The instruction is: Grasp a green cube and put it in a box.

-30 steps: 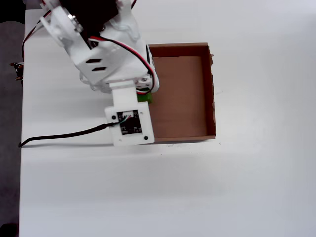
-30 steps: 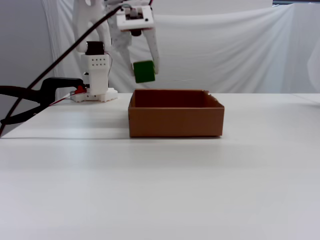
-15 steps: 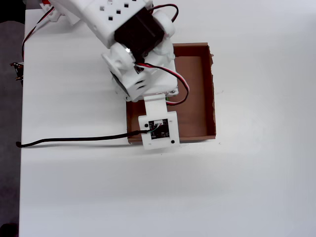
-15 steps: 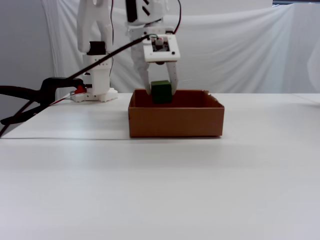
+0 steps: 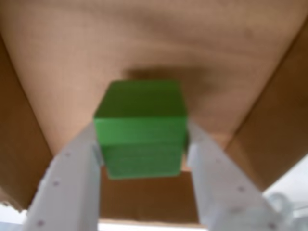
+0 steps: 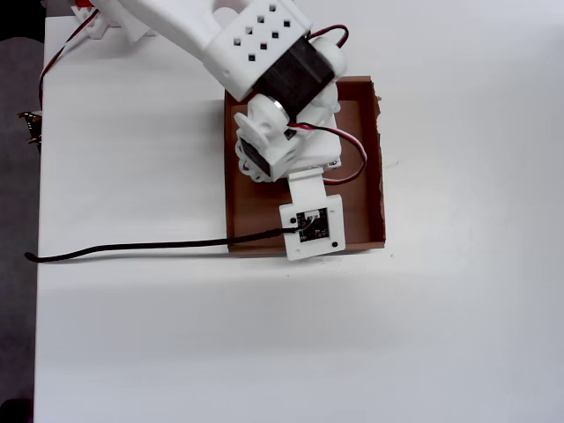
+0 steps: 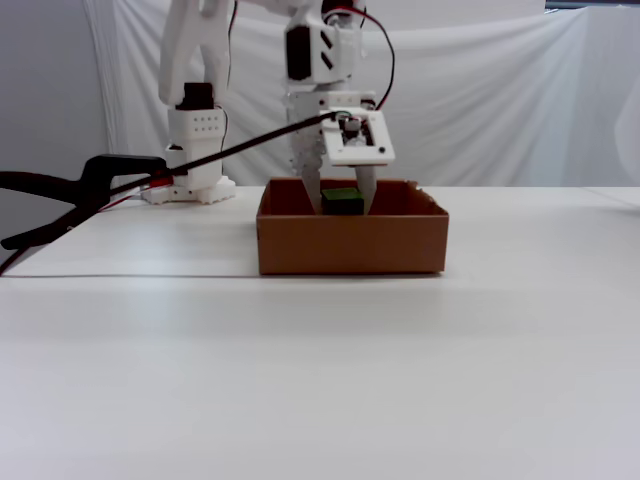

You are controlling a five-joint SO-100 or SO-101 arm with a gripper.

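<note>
In the wrist view the green cube (image 5: 140, 127) sits between my two white fingers (image 5: 72, 178), and my gripper (image 5: 142, 139) is shut on it above the brown floor of the box (image 5: 57, 57). A dark shadow lies on the floor just beyond the cube. From the fixed view the cube (image 7: 342, 201) shows only its top over the rim of the box (image 7: 350, 240), with my gripper (image 7: 342, 206) reaching down inside. In the overhead view the arm and its wrist camera mount (image 6: 311, 226) cover the cube; the box (image 6: 380, 159) shows around them.
A black clamp (image 7: 70, 190) and the arm's base (image 7: 195, 150) stand at the left in the fixed view. A black cable (image 6: 132, 247) runs left across the white table to its left edge (image 6: 39, 264). A white curtain hangs behind.
The gripper has carried the cube from above the left part of the box further to the right, then down inside it. The cube has sunk to rim level.
</note>
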